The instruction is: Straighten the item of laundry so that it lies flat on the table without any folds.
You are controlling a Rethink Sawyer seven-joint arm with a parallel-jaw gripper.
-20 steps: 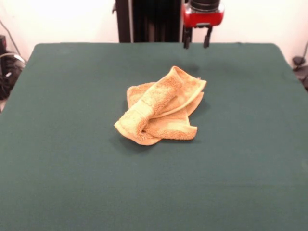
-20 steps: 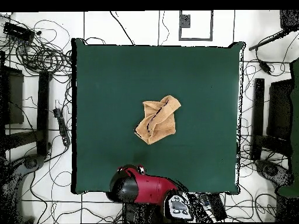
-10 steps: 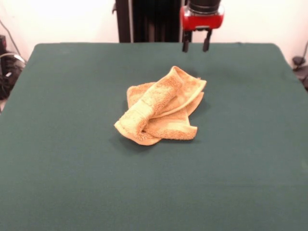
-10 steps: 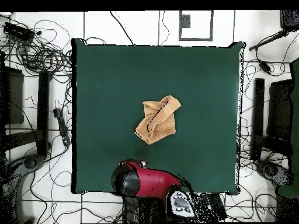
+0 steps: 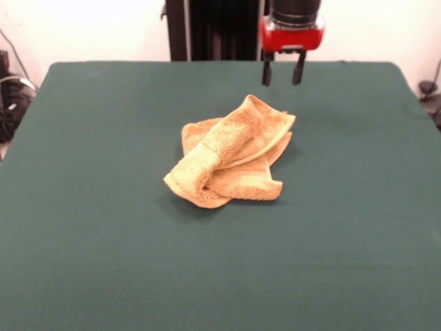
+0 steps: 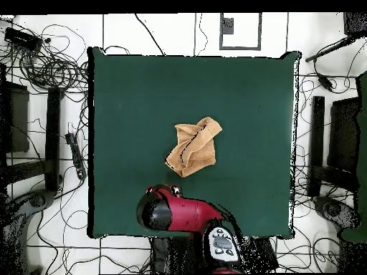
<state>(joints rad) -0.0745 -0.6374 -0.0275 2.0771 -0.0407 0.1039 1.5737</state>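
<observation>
The item of laundry, a golden-orange terry towel, lies crumpled near the middle of the green table, with one end rolled over the rest in a thick fold. The overhead view shows the towel bunched, with overlapping layers. My gripper hangs open above the table's far side, behind the towel's far right corner and apart from it. Its two black fingers point down with nothing between them. From overhead, the red arm head covers the gripper, just below the towel.
Cables and stands lie on the floor around the table. A black pedestal column rises behind the table's far edge.
The gripper has moved level and slightly forward over the table's far side, toward the towel. The towel has not moved.
</observation>
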